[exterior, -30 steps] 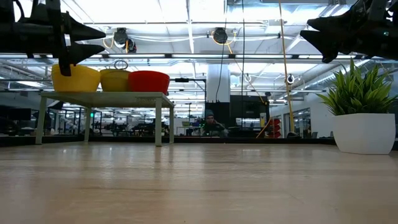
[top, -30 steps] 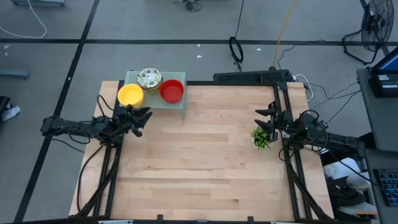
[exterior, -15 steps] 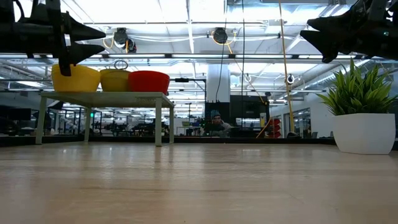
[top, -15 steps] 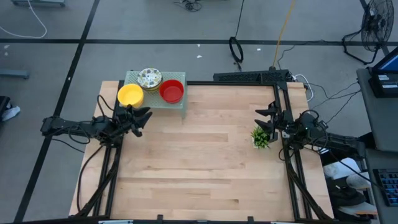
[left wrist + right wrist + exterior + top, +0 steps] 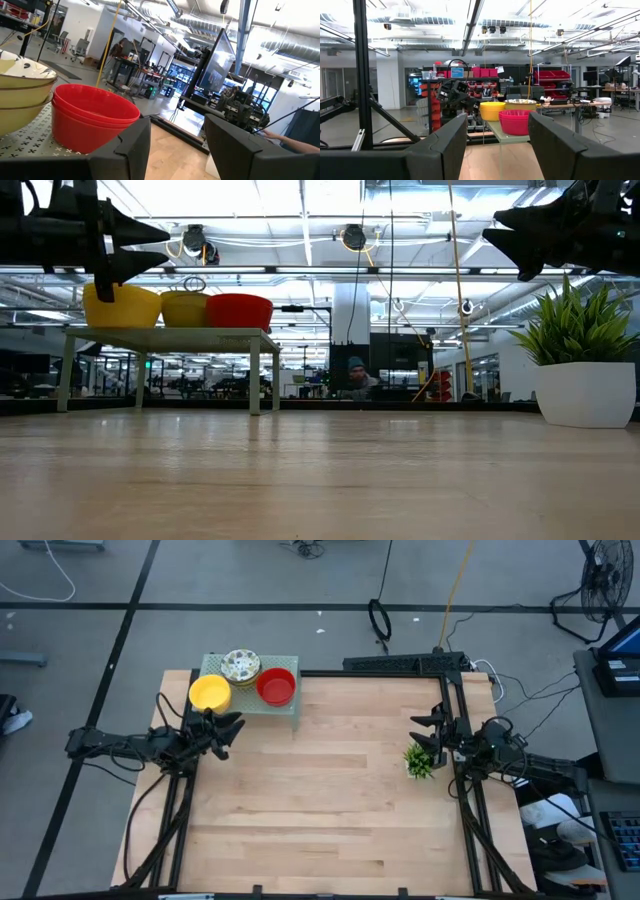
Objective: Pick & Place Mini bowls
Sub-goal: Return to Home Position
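- High view: the left gripper (image 5: pixel 228 730) hangs just beside the shelf (image 5: pixel 290 708), at the table's (image 5: pixel 330 810) left edge. The right gripper (image 5: pixel 425 728) waits at the opposite edge, close to the small plant (image 5: pixel 419 760). On the shelf sit three stacks of mini bowls: the yellow bowls (image 5: pixel 210 692), the white floral bowls (image 5: pixel 241 665) and the red bowls (image 5: pixel 276 686). No bowl lies loose on the table.
- Low view: the stacks sit side by side on the shelf top, the yellow stack nearest its end. The left gripper's tips are about level with the bowl rims (that is where I see the risk). A sideways swing on the way home could clip the yellow stack and push it off.
- Left wrist view: the claw is about half open and holds nothing, with the red stack close ahead. Any forward drift would nudge it.
- Right wrist view: this claw is also about half open and empty, with the shelf well apart across the table. The only thing it could knock over is the plant beside it.
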